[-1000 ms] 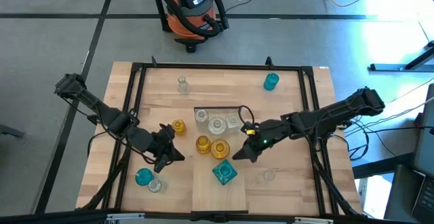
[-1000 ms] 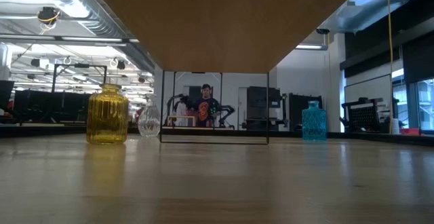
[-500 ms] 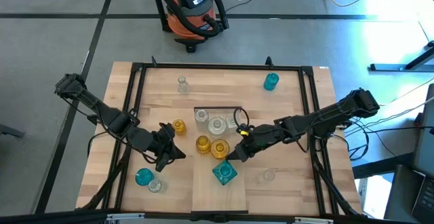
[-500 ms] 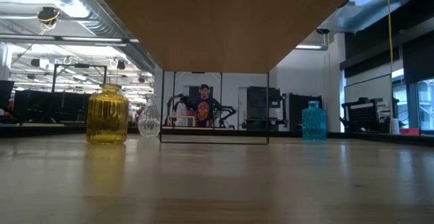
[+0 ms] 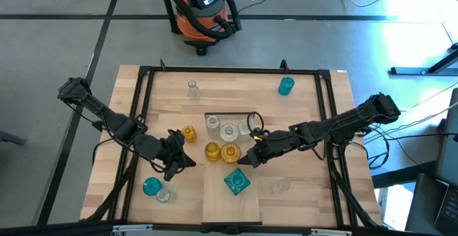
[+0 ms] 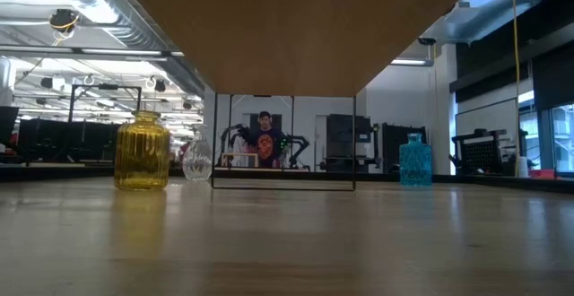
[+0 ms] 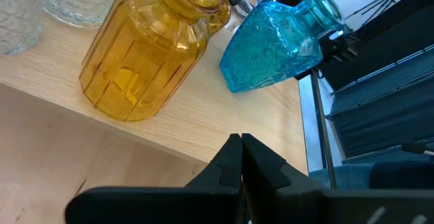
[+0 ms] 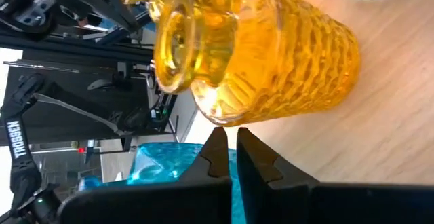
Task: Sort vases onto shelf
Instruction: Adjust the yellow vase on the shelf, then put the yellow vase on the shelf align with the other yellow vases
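Roughly: three amber vases [image 5: 212,150], three teal (clear uncounted); both claws together, empty.

Vases [image 5: 222,151] clustered on shelf [image 5: 230,200]

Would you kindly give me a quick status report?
Left pincer shut, waiting beside shelf. Right pincer shut, empty, nudging amber vase. Teal vase close by.

A ribbed amber-yellow glass vase [image 7: 146,54] lies beside a textured teal-blue square glass vase [image 7: 281,41] at the left wrist picture's top. A honeycomb-patterned amber round glass vase [image 8: 271,54] fills the right wrist picture's upper middle. The pale wooden shelf plank [image 5: 230,204] is plain.
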You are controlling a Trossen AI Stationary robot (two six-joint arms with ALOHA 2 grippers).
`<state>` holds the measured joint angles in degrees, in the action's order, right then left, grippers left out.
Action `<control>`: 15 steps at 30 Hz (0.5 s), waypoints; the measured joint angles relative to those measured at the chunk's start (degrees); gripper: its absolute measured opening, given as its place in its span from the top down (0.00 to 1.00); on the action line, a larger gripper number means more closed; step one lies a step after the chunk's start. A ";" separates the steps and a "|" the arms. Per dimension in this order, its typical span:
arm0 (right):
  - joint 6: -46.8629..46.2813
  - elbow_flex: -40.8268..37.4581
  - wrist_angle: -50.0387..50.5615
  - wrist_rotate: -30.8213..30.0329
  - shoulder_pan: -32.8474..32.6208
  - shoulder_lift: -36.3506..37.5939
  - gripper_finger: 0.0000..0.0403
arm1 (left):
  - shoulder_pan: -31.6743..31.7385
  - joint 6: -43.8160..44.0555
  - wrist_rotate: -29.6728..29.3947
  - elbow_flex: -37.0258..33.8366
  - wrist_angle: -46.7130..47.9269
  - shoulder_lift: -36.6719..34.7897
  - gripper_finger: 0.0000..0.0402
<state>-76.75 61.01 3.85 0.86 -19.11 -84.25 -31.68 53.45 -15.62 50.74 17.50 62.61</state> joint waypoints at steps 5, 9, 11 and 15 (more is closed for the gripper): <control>0.31 0.00 0.61 0.19 0.00 0.14 1.00 | 0.00 -0.02 -1.32 0.00 0.27 0.00 1.00; 1.46 0.04 0.75 1.78 0.07 1.45 1.00 | 0.00 -0.03 -1.80 0.00 3.48 -0.24 1.00; 2.87 0.04 0.93 3.26 0.35 2.82 1.00 | 0.00 0.47 -1.61 0.01 7.80 -0.81 1.00; 6.72 0.05 4.72 4.04 0.90 7.45 1.00 | 0.02 4.58 -3.98 0.00 21.65 -1.18 1.00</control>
<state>-70.03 61.07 8.58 4.90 -18.22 -76.80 -31.66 58.03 -19.60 50.74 39.16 61.43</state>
